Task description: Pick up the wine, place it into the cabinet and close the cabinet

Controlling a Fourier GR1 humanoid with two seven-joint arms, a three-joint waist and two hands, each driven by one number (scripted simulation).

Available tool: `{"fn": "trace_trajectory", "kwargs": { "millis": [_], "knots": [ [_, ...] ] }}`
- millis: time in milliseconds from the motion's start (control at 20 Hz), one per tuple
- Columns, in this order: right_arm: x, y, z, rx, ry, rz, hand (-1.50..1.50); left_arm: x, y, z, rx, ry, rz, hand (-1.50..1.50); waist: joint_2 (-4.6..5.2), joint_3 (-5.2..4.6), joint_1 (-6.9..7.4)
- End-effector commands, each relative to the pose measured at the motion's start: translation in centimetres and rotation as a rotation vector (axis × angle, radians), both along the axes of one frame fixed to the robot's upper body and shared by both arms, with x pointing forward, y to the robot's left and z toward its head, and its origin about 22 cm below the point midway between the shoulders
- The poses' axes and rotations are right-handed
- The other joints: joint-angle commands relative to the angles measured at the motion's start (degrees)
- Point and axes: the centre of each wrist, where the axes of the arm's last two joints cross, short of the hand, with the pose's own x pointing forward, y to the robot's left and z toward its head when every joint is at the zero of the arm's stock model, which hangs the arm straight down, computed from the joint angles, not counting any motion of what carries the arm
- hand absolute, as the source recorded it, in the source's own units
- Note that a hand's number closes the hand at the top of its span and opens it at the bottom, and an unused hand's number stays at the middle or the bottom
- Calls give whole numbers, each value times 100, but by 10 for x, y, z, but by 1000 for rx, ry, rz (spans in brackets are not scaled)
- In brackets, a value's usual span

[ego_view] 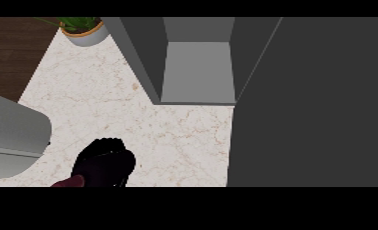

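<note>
Cabinet (198, 71): open, grey interior bare, standing on the marble counter (148, 119) toward the far side.
Door (303, 104): dark panel swung wide, filling the right of the view (hides whatever lies behind it).
Hand (105, 163): one black hand low at the left, fingers curled together and pointing away; which arm, hard to say for certain, read here as the left by position.
Wine (68, 182): dark red sliver just beside that hand at the lower edge, touching it; mostly out of view, so cannot confirm fingers wrapped round it.
Other hand: not visible anywhere.
Bystanders: potted plant (83, 28) at the far left corner, pale grey object (22, 139) at the left edge.
Stage, as a judgement: bottle apparently at the hand, well apart from the cabinet, carry not yet made.
Risk one: bottle clipping the cabinet's left wall on the way in, caused by approaching from the left at an angle.
Risk two: bottle tipping on the shelf if set down tilted.
Risk three: door blocked at closing if the bottle stands too near the front lip.
</note>
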Motion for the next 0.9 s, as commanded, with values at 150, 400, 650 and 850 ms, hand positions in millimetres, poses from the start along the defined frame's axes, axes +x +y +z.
{"fn": "trace_trajectory", "kwargs": {
  "millis": [150,400,650,850],
  "knots": [
    [-5,-2,2,19,-8,0,-150,17,-38,70,-44,-30,-46,150,20,-14,-76],
    [-1,-4,3,-3,8,14,-150,22,-41,108,-24,-94,-11,150,26,-17,-70],
    [-1,5,-10,6,14,7,-150,37,-66,139,-51,-73,-27,150,29,-18,-84],
    [-7,0,5,17,11,23,-150,42,-101,154,-24,-71,-17,150,27,-18,-88]
  ]
}}
